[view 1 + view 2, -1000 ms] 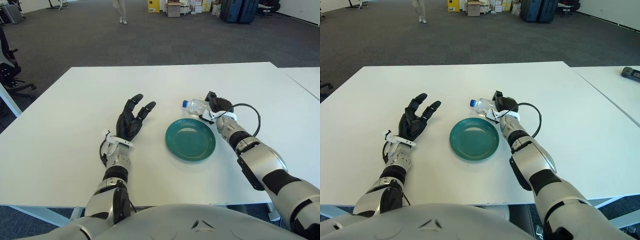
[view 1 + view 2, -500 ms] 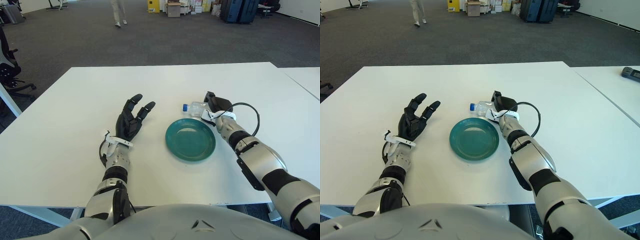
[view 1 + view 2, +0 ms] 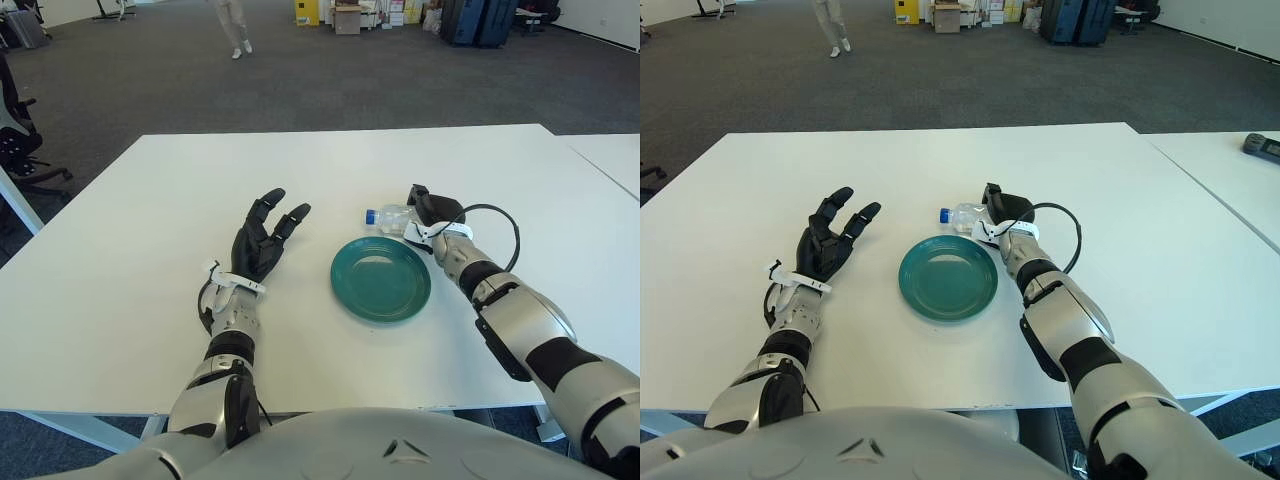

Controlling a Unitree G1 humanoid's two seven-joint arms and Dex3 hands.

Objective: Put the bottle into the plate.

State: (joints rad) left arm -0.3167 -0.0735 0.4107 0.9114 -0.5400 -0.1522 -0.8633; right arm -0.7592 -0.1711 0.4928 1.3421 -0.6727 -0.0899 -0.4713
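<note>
Currently right hand (image 3: 432, 212) grips bottle (image 3: 392, 215) lying at plate's (image 3: 381, 279) 12 o'clock; left hand (image 3: 262, 240) open, idle. Risk: sideways bottle rolls off plate when released.

I read the worktop (image 3: 120, 290) as a smooth, matt white laminate. The plate (image 3: 381, 279) looks like glazed teal ceramic with a soft gloss. The bottle (image 3: 392, 216) is clear, shiny plastic with a blue plastic cap. The left hand (image 3: 264, 240) and right hand (image 3: 430, 210) show matt black plastic fingers (image 3: 272, 200); the forearms I see are satin silver metal with black joints. The floor (image 3: 300, 80) beyond is rough grey carpet.
</note>
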